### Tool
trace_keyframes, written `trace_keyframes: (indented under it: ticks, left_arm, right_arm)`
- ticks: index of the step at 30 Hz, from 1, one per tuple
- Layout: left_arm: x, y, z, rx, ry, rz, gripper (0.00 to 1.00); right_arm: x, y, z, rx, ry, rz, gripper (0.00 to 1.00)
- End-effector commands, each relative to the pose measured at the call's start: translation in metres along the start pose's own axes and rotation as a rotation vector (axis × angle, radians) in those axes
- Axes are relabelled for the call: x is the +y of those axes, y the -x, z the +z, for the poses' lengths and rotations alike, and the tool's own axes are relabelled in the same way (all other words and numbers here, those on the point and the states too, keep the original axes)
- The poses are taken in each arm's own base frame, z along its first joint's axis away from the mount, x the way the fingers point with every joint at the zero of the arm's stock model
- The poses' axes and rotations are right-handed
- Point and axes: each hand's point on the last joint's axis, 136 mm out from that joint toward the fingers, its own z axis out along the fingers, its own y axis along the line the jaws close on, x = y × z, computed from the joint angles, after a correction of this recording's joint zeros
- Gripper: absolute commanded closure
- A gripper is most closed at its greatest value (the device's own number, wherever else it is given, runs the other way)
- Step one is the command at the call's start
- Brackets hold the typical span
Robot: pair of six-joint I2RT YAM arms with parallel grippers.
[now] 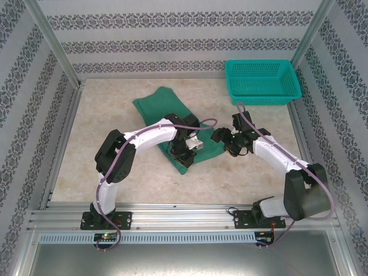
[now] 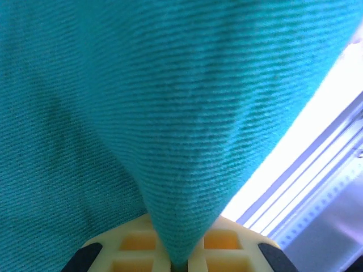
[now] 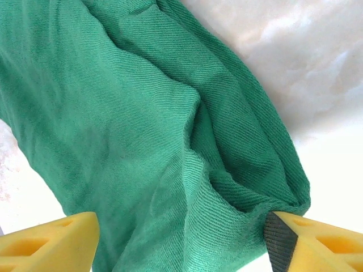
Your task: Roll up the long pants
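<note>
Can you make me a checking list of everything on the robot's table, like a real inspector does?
Surface: pale marbled table, no spills seen.
Job's things: long pants, dark green, lying in a loose strip mid-table, not rolled yet.
Clutter: teal basket at the far right corner, apart from the pants.
Grippers: left gripper shut on a pinch of the pants; right gripper open, held up near the pants' edge.
Cables: purple cable runs along each arm; no snag seen.
Surroundings: patterned walls; metal rail at the near edge.
</note>
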Motion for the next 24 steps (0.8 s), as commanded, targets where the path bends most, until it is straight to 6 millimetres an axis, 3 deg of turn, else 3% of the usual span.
trace_keyframes:
  ticks: [1, 7, 11, 12, 15, 16, 19, 24]
  left_arm:
    - [0.003, -0.002, -0.005, 0.034, -0.127, -0.131, 0.91]
    - [0.028, 0.007, -0.027, -0.04, -0.25, -0.245, 0.91]
    - [0.038, 0.016, -0.044, -0.104, -0.328, -0.295, 0.88]
    - [0.043, 0.017, -0.045, -0.111, -0.333, -0.305, 0.88]
    - [0.051, 0.02, -0.045, -0.11, -0.346, -0.315, 0.87]
    - [0.055, 0.02, -0.043, -0.105, -0.336, -0.314, 0.86]
    - [0.063, 0.019, -0.036, -0.082, -0.311, -0.305, 0.83]
    - [0.082, 0.018, -0.027, -0.07, -0.25, -0.314, 0.79]
  right_arm:
    - [0.012, 0.009, -0.013, -0.032, 0.025, -0.034, 0.22]
    - [0.031, 0.021, -0.026, -0.063, 0.062, -0.069, 0.21]
    - [0.041, 0.02, -0.028, -0.047, 0.098, -0.08, 0.28]
    - [0.044, 0.019, -0.027, -0.041, 0.11, -0.081, 0.34]
    - [0.054, 0.016, -0.023, -0.013, 0.156, -0.097, 0.9]
    - [0.057, 0.013, -0.02, 0.006, 0.167, -0.101, 1.0]
    - [0.065, 0.004, -0.009, 0.058, 0.169, -0.133, 1.0]
    - [0.073, -0.011, 0.032, 0.162, 0.168, -0.139, 1.0]
